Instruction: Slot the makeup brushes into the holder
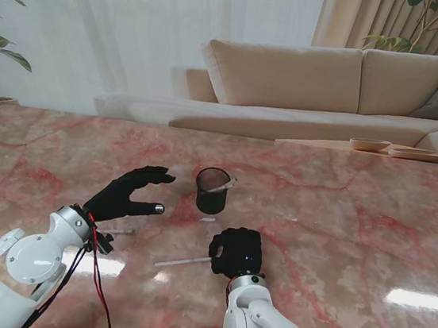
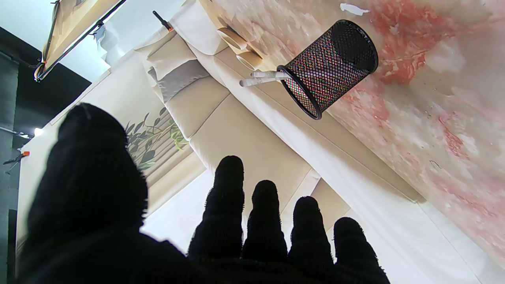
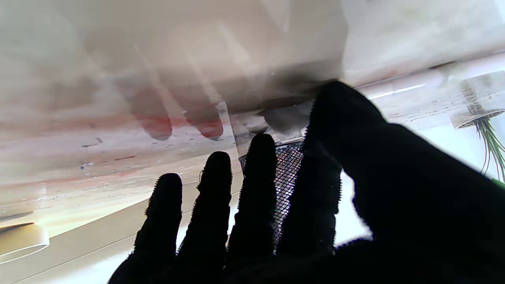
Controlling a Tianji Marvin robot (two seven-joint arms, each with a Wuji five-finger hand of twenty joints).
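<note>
A black mesh holder point(image 1: 212, 191) is seen standing upright on the pink marble table point(image 1: 355, 229), with white brush handles point(image 2: 262, 77) already leaning out over its rim toward the right. Another white brush point(image 1: 183, 262) is seen lying flat on the table, nearer than the holder, its right end reaching the right hand point(image 1: 236, 252). That hand is lowered palm-down over the brush end; in the right wrist view the fingers point(image 3: 256, 169) are spread and extended, so no grasp is judged to have been made, though contact under the palm cannot be told. The left hand point(image 1: 129, 193) is held left of the holder with fingers released and apart, holding nothing. A further thin white item point(image 1: 117, 231) beside the left wrist is too small to be identified. The step in hand is judged to be the pickup of the lying brush; next, its handle would need to be pinched, lifted, tilted upright and lowered into the holder's mouth.
</note>
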